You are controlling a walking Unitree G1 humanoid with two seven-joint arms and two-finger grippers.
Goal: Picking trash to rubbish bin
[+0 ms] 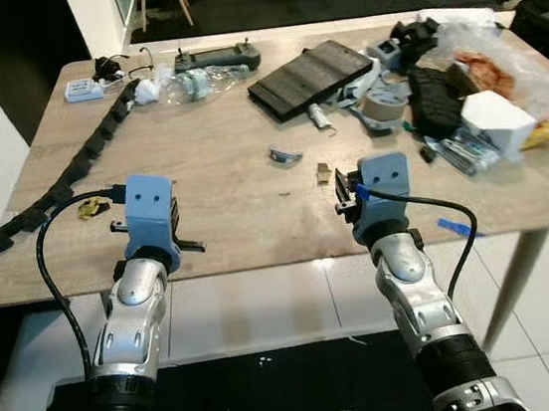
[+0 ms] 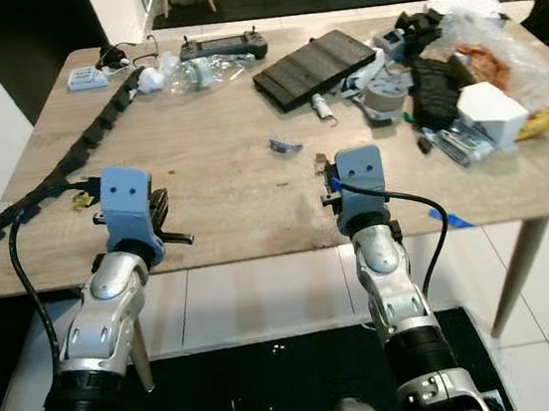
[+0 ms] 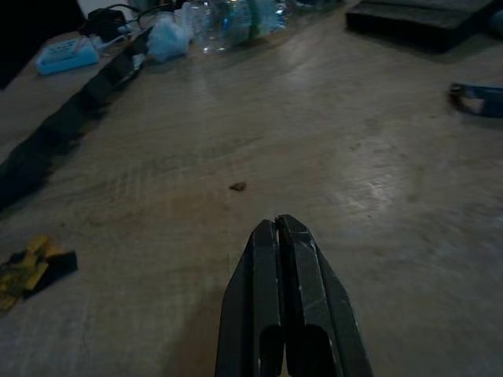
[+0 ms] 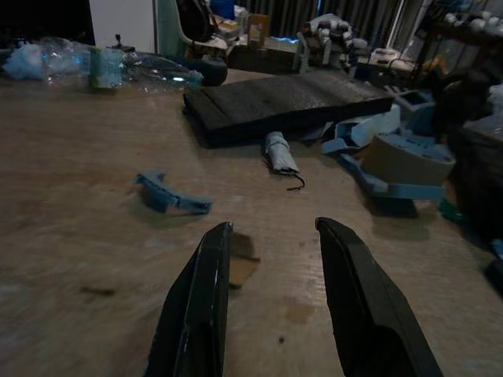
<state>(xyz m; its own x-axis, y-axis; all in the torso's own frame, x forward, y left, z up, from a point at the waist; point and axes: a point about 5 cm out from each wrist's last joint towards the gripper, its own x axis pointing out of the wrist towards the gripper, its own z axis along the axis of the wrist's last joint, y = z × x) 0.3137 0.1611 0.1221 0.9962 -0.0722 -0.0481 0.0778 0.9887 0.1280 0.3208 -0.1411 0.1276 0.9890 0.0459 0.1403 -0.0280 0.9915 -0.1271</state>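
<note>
Trash lies scattered on a wooden table (image 1: 217, 223). A small brown scrap (image 4: 240, 265) sits just beyond my right gripper (image 4: 271, 229), which is open and low over the table with nothing between its fingers. A bent blue plastic scrap (image 1: 285, 154) lies a little farther out. A crushed clear bottle (image 1: 201, 82) and a crumpled white wad (image 1: 145, 92) rest at the far left. My left gripper (image 3: 279, 226) is shut and empty near the front edge, with a yellow-and-black wrapper (image 1: 88, 209) lying to its left.
A black cable chain (image 1: 79, 164) runs along the table's left side. A black slab (image 1: 309, 76), a tape roll (image 1: 385, 102), a white box (image 1: 495, 123), black items and a plastic bag (image 1: 496, 53) crowd the right. A controller (image 1: 217, 60) lies at the back.
</note>
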